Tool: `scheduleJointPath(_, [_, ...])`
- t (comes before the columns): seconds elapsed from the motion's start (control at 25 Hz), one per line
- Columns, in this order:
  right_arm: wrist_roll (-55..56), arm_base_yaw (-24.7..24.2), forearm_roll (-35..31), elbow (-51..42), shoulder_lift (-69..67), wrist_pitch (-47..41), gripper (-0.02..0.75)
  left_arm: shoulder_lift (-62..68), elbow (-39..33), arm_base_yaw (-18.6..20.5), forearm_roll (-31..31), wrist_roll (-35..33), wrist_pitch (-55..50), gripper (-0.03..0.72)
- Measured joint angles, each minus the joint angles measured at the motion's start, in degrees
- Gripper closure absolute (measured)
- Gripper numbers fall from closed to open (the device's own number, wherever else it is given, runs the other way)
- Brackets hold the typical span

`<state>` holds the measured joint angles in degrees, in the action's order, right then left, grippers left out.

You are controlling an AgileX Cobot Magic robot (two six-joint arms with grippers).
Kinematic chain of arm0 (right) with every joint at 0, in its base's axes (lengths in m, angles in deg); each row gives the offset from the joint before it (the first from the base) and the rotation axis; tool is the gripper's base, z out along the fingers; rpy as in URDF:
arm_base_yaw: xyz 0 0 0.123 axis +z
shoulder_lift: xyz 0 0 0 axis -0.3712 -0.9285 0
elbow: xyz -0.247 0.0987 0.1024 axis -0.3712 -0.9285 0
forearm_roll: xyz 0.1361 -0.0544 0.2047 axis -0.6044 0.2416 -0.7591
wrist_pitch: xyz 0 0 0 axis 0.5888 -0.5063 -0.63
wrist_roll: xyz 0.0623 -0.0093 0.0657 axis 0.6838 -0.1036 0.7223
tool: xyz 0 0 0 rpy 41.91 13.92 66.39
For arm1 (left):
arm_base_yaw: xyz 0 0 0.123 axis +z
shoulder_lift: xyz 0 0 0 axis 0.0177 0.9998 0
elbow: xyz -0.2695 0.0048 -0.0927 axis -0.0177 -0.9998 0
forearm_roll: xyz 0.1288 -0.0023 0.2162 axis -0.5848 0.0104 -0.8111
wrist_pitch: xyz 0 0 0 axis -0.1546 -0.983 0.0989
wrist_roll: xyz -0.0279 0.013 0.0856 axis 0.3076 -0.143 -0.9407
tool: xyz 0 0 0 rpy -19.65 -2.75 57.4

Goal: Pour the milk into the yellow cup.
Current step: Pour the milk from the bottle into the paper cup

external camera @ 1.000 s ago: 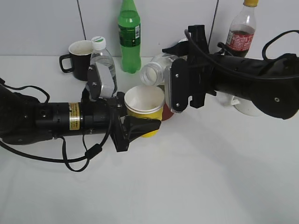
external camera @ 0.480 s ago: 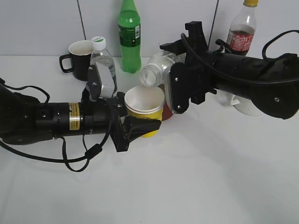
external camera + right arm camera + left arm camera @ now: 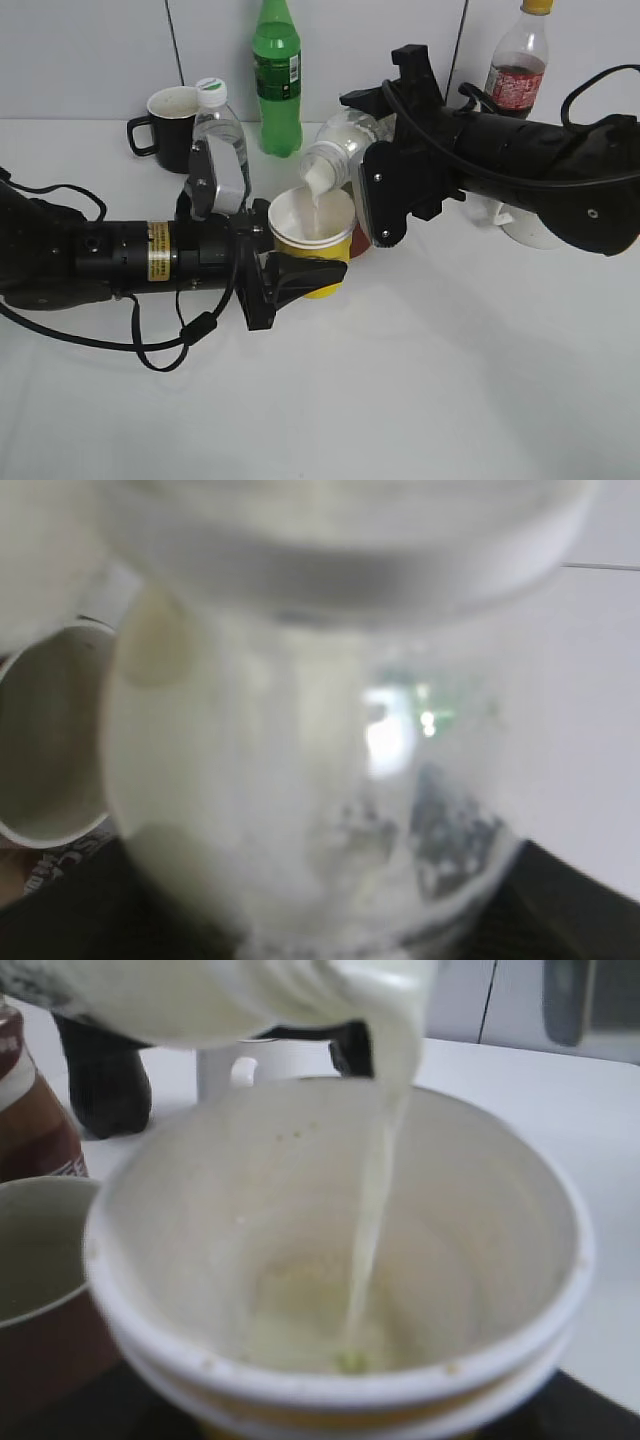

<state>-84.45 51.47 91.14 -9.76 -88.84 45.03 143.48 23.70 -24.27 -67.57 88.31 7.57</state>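
My left gripper is shut on the yellow cup and holds it at the table's middle. My right gripper is shut on the milk bottle and tips it mouth-down over the cup. A thin white stream of milk runs from the bottle mouth into the cup and pools at its bottom. The bottle fills the right wrist view, blurred, so the right jaws are hidden there. In the left wrist view the cup hides the left jaws.
A reddish-brown mug stands right behind the cup, seen also in the left wrist view. A black mug, a clear water bottle, a green bottle and a cola bottle stand at the back. A white object lies under the right arm.
The right gripper has tipped the milk bottle further down over the cup. Milk now streams into the cup, which was dry before. The left arm has held still.
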Motion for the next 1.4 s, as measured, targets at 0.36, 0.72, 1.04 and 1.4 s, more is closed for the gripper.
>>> scheduleJointPath(0.36, [-1.13,0.00,0.00,0.00,0.00,0.17,0.300,0.00,0.00,0.00,-1.33,0.00,0.33,0.245])
scheduleJointPath(0.72, [-2.65,0.00,0.00,0.00,0.00,0.23,0.300,0.00,0.00,0.00,-2.90,0.00,0.33,0.245])
scheduleJointPath(1.04, [-3.55,0.00,0.00,0.00,0.00,0.23,0.300,0.00,0.00,0.00,-2.92,0.00,0.33,0.245])
scheduleJointPath(1.4, [-4.89,0.00,0.00,0.00,0.00,0.46,0.300,0.00,0.00,0.00,-2.97,0.00,0.33,0.245])
